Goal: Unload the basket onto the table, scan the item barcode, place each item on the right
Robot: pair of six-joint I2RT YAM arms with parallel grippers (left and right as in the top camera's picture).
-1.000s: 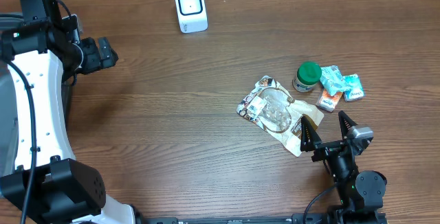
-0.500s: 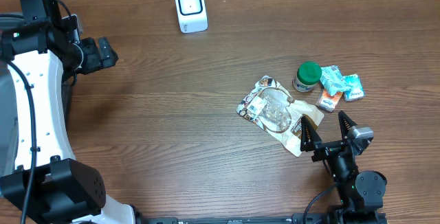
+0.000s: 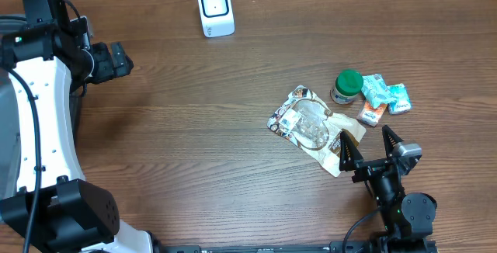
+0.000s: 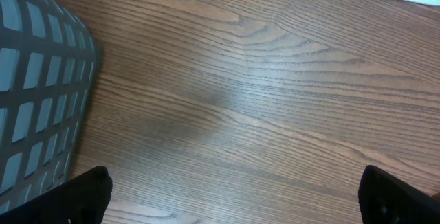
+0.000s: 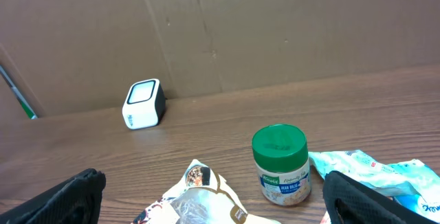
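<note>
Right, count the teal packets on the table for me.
2. One crinkled teal plastic packet lies just right of the green-lidded glass jar. The second teal packet lies against it, further right. Any more underneath them would be hidden.

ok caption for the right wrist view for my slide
Open right pincer facing a green-lidded jar, a snack pouch and teal packets, white scanner by the cardboard wall behind.

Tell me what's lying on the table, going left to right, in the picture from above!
white scanner → snack bag → green-lidded jar → teal packets
</note>
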